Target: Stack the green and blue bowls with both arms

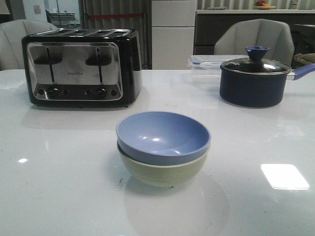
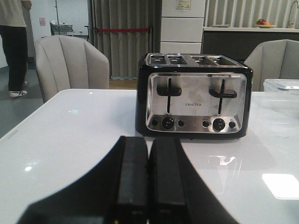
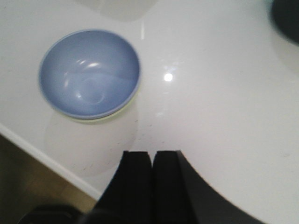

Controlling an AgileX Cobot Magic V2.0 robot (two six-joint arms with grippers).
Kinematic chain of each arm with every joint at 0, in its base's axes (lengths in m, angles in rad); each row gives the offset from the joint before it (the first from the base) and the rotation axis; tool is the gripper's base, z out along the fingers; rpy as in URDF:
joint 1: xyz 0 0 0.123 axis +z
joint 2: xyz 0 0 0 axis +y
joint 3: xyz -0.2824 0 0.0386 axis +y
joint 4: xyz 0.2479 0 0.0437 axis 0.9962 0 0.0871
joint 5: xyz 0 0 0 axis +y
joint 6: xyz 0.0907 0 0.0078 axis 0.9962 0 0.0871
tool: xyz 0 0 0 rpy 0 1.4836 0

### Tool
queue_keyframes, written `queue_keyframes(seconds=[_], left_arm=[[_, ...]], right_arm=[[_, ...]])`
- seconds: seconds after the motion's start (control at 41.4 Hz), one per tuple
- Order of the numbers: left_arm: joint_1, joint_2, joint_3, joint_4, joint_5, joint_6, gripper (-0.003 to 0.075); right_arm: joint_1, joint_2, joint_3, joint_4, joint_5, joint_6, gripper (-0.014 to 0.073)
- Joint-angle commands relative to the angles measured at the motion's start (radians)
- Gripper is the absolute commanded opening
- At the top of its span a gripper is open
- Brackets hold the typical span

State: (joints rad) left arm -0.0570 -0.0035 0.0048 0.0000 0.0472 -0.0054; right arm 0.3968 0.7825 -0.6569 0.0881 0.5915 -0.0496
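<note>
The periwinkle blue bowl (image 1: 162, 134) sits nested inside the pale green bowl (image 1: 165, 172) at the middle of the white table, slightly tilted. In the right wrist view the blue bowl (image 3: 89, 72) shows from above with a thin sliver of the green bowl (image 3: 122, 108) under its rim. My right gripper (image 3: 152, 154) is shut and empty, above the table and apart from the bowls. My left gripper (image 2: 148, 140) is shut and empty, low over the table and facing the toaster. Neither arm shows in the front view.
A black and chrome four-slot toaster (image 1: 81, 66) stands at the back left. A dark navy lidded saucepan (image 1: 253, 77) and a clear plastic container (image 1: 206, 69) stand at the back right. The table's near edge (image 3: 46, 161) lies close to the bowls.
</note>
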Motion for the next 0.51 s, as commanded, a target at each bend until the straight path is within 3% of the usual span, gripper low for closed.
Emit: queue_keyframes(seconds=[0.0,0.217,0.483], left_arm=[[-0.005,-0.022,0.002,-0.012,-0.091,-0.008,0.0093],[-0.005,-0.021,0.002,-0.012,-0.091,-0.008,0.0093],[-0.005,-0.021,0.002,-0.012,-0.091,-0.008,0.0093]], right_arm=[[-0.096,-0.119,0.063,-0.015,-0.180,-0.008,0.0057],[-0.306,-0.438,0.342,-0.015,-0.393,-0.008,0.0057],[-0.402,-0.736,0.607,-0.015,-0.566,-0.008,0.0057]])
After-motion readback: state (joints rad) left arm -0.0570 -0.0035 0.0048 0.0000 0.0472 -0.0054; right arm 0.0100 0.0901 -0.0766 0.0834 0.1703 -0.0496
